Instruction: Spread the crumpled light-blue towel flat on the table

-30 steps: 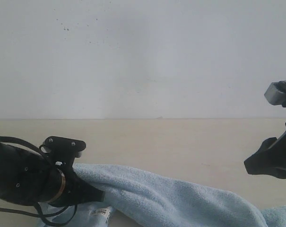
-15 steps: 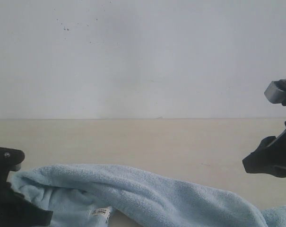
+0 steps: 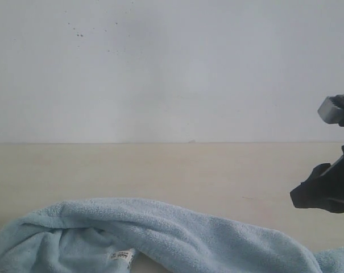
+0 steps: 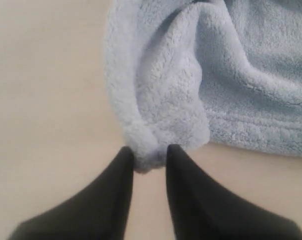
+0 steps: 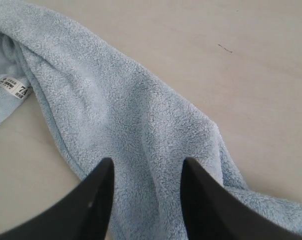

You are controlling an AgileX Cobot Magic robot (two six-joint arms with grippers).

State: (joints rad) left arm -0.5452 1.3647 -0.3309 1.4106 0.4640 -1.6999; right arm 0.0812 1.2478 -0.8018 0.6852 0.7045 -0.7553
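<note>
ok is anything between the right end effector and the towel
Nothing visible does. The right end effector hangs open right over the towel, with only bare table around the cloth and no other object between them.

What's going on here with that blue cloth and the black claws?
A two-armed robot is spreading a crumpled light-blue towel flat on the table. The left gripper is letting go of one corner of the towel between its fingertips. The right gripper hangs open over a bunched stretch of it, gripping nothing. The towel lies rumpled, not yet flat.
</note>
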